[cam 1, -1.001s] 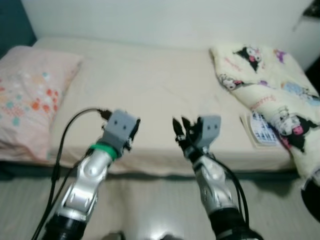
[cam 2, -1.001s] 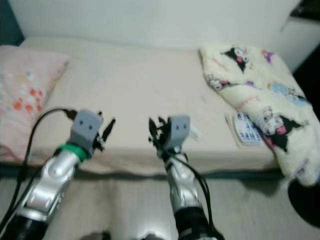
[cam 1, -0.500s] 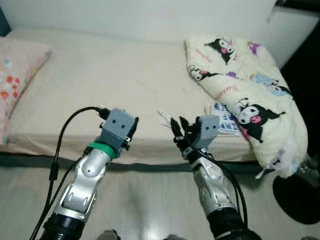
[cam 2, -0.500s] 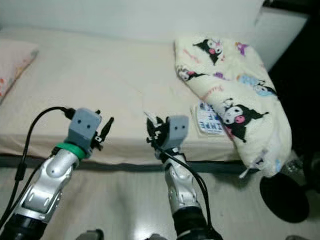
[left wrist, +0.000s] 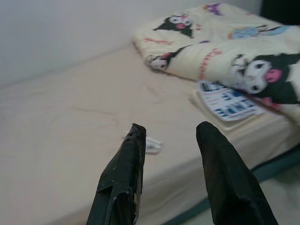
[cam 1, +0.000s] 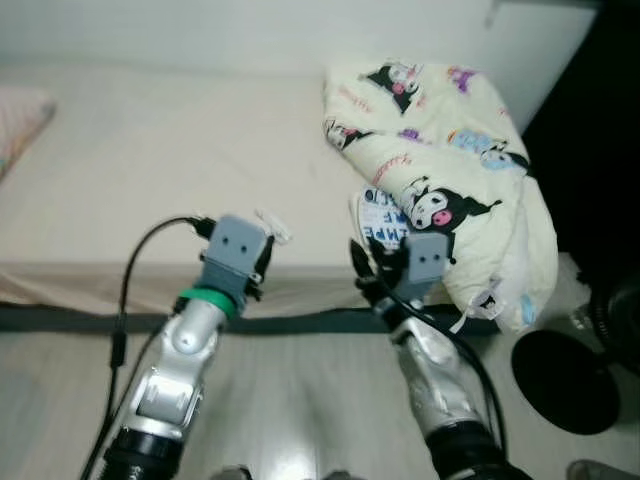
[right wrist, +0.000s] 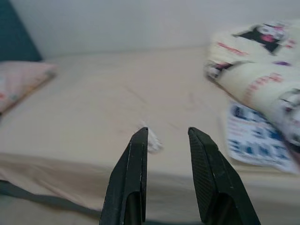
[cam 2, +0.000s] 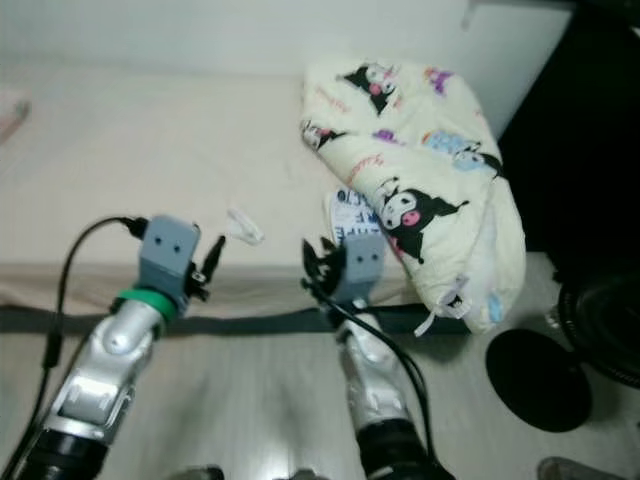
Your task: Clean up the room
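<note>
A beige bed (cam 1: 150,150) lies before me. A cream blanket with black cartoon figures (cam 1: 440,150) is heaped on its right end and droops over the front edge. A printed white packet (cam 1: 380,215) lies half under the blanket. A small white scrap (cam 2: 243,225) rests near the bed's front edge. My left gripper (left wrist: 168,131) is held open in front of the bed, the scrap just beyond its fingers. My right gripper (right wrist: 168,133) is also open, low before the bed edge, empty.
A pink flowered pillow (right wrist: 21,84) lies at the bed's left end. A black round base (cam 1: 565,380) stands on the pale floor to the right, beside dark furniture (cam 1: 600,150). A white wall (cam 1: 250,30) runs behind the bed.
The camera has swung to the right: the pillow slid to the left edge of the eye views, and the blanket, black base and dark furniture moved further in. Both grippers have come down a little.
</note>
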{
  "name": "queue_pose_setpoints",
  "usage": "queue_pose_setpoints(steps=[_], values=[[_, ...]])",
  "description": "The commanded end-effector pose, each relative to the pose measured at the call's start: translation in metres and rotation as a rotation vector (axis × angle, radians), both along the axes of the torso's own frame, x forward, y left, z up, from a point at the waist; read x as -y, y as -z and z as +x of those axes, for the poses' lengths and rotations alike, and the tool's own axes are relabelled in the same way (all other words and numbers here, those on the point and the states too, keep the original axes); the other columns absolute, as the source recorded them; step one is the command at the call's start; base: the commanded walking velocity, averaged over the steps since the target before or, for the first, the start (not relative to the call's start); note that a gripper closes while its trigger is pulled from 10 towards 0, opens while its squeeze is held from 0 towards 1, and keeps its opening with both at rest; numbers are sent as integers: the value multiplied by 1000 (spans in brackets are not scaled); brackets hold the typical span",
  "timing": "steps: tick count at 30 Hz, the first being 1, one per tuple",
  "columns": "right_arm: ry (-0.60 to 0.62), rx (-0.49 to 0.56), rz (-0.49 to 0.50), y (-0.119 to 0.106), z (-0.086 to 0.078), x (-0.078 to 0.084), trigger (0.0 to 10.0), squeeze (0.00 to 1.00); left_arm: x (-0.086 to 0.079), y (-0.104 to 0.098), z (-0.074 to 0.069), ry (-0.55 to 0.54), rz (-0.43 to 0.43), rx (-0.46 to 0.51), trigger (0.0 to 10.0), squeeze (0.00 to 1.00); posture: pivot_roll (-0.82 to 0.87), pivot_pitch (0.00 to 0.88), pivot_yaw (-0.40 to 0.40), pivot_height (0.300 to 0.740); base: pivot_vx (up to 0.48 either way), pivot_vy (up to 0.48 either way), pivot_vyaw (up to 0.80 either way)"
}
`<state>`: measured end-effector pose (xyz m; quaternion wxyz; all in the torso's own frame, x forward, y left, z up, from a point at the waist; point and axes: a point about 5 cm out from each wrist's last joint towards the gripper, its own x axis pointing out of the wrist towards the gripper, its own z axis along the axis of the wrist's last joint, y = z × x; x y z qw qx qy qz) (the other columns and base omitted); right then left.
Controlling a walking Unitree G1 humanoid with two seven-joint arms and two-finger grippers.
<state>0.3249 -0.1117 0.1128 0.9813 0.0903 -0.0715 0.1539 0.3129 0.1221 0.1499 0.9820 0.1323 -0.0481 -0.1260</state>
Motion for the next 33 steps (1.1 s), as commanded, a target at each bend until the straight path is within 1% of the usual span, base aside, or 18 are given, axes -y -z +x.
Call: queue_pose_setpoints(steps=[1,9,18,24,27,31,33], values=[[-11,-15,7,4,-2,-5,10000,0,-3,6,-1,-17,0,-26,10000,0,104,55,-20,731,266,368,0],[-11,-17,6,4,-2,-4,10000,0,-3,6,-1,-24,6,-32,10000,0,104,53,-21,731,0,38,0],[-19,-16,7,4,-3,-6,10000,0,-1,4,0,-18,-22,-27,10000,0,104,52,-18,731,0,0,0],[-30,-11,8,3,-3,-8,10000,0,-3,3,2,-40,-19,-18,10000,0,104,51,-18,731,0,0,0],[-31,-12,8,3,-3,-9,10000,0,-4,3,3,-47,-12,-16,10000,0,104,47,-18,731,368,0,0],[-32,-12,9,3,-2,-9,10000,0,-6,5,4,-60,-17,-33,10000,0,105,45,-17,731,339,330,0],[-32,-12,10,3,-2,-9,10000,0,-6,5,4,-63,-17,-37,10000,0,105,44,-18,731,0,431,0]])
